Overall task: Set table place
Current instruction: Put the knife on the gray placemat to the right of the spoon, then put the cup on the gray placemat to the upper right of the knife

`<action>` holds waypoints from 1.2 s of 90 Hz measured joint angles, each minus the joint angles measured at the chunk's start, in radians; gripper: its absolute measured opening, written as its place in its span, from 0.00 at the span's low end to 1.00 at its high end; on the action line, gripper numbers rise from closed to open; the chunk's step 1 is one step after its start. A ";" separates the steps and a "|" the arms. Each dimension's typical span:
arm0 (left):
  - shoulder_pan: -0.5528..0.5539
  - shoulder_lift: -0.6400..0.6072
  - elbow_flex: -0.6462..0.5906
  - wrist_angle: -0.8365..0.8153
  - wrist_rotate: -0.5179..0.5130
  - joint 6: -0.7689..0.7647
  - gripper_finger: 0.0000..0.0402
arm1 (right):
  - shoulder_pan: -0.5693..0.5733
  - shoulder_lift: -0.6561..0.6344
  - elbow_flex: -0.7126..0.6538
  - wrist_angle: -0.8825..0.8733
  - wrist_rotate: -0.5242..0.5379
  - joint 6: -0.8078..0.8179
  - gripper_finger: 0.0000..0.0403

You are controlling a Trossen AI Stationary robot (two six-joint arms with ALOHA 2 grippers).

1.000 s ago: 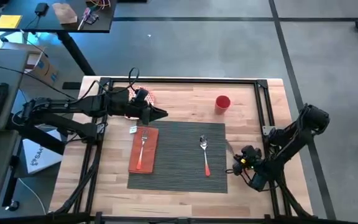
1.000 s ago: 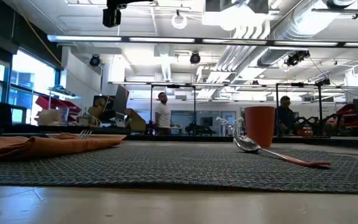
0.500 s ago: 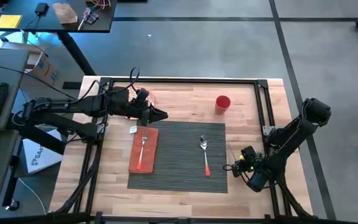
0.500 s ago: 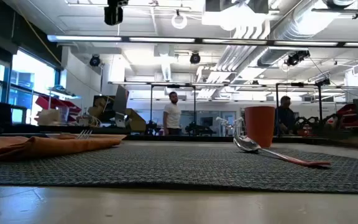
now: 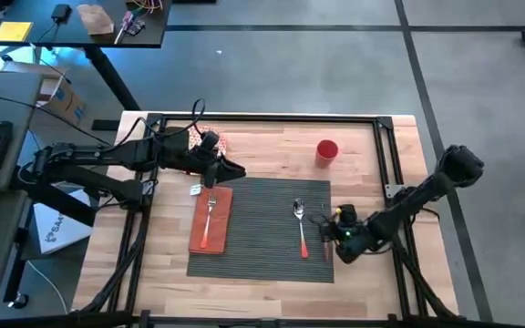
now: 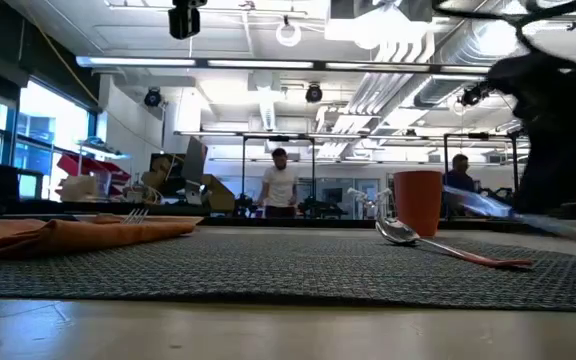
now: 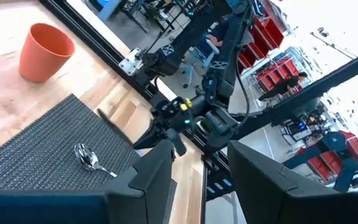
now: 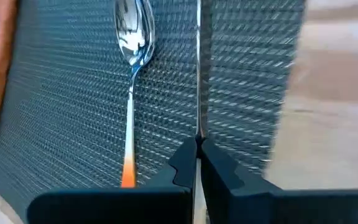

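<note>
The dark grey ribbed placemat [image 5: 259,228] lies in the middle of the wooden surface [image 5: 272,146], toward its near edge. On the placemat's left end sits a folded orange napkin [image 5: 211,220] with a fork [image 5: 210,215] laid on it. A spoon [image 5: 300,225] with an orange handle lies toward the right end. A red cup [image 5: 326,150] stands beyond the placemat's far right corner.

The right hand [image 5: 328,232] is low over the placemat's right edge, just beside the spoon, its fingers [image 8: 188,163] pinched together on a thin knife [image 8: 198,74], judging by its slim metal blade. The left hand [image 5: 233,169] hovers near the placemat's far left corner, fingers parted and holding nothing.

Fork, spoon, napkin and cup seem placed. The knife is not yet released, and a patterned plate [image 5: 203,138] waits behind the left arm, so roughly two steps remain.
</note>
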 joint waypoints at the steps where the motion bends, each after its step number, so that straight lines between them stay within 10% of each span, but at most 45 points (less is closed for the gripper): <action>1: 0.000 0.000 0.000 0.000 0.003 0.002 0.35 | -0.005 0.004 0.000 0.007 -0.007 0.001 0.00; 52: 0.000 -0.001 0.000 -0.006 0.066 0.065 0.35 | -0.113 0.056 0.001 0.183 -0.096 -0.032 0.02; 108: 0.006 -0.001 0.000 -0.007 0.074 0.101 0.35 | -0.195 -0.161 0.001 0.164 -0.125 -0.318 0.43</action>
